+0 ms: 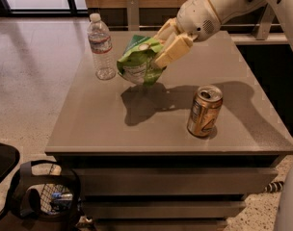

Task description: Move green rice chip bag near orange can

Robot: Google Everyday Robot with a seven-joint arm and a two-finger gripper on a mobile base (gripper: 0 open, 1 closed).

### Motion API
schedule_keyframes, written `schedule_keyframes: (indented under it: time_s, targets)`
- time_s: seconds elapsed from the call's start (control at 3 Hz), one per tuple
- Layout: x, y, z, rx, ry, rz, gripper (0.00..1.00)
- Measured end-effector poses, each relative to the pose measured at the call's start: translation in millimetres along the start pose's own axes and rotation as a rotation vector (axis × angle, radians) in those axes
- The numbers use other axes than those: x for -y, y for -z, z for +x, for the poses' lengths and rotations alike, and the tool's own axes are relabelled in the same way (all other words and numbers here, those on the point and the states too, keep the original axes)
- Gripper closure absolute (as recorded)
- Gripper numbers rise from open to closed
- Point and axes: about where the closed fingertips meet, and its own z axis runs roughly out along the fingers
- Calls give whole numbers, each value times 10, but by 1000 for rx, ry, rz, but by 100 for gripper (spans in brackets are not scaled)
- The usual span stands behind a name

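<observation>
Green rice chip bag (138,62): held up off the table (96,126) at its rear centre, crumpled, tilted, between bottle and can. Sweep from the left: a black flat edge (1,161) juts in at the lower left corner, identity unclear. Next to it, on the floor in front of the table, a dark mesh basket (49,196) with a few small items inside, one with a bluish tint; cannot make out what they are. On the table's rear left, a clear plastic water bottle (101,47) stands upright, white cap on, label band round the middle; fill level cannot be told. Just right of the bottle, apart from it, hangs the bag, its shadow (142,104) lying on the tabletop below it. The gripper (159,49) comes in from the upper right on a white arm and is clamped on the bag's right side, one pale finger (174,51) across the front, the other behind the top edge. Further right and nearer the front, the orange can (204,110) stands upright on the table, well apart from the bag, silver lid with pull-tab facing up; whether it is opened or holds anything cannot be told.
</observation>
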Motion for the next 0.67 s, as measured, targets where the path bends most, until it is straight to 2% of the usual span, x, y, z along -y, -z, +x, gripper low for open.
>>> schedule_keyframes:
  time_s: [0.67]
  targets:
    - [48,-49,-21,7,1,8,19]
